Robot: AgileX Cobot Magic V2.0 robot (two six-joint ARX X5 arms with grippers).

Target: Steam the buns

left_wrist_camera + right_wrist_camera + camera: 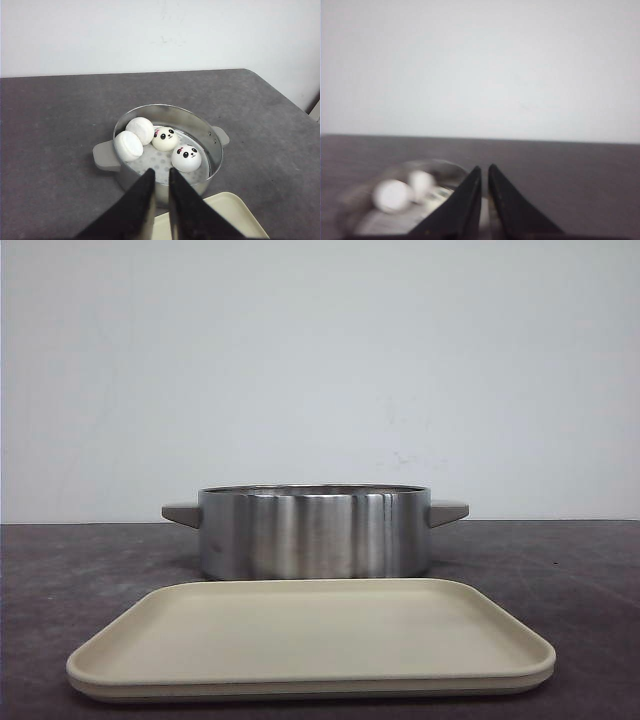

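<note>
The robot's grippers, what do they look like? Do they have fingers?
Each shows two plain black fingers, wide at the base and narrowing to pointed tips, like a beak. That goes for the left gripper and the right gripper. No cables or markings show.

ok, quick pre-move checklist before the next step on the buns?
1. All four buns in the pot: ok, two faces showing, two turned away.
2. Tray emptied: ok, nothing on it in the front view.
3. Left claw free: ok, holds nothing, fingers nearly together above the pot's near rim.
4. Right claw free: ok, nothing between its fingers; view is blurred.
5. Lid on the pot: not ok, pot is uncovered.
6. Lid location: cannot tell, none in view.
</note>
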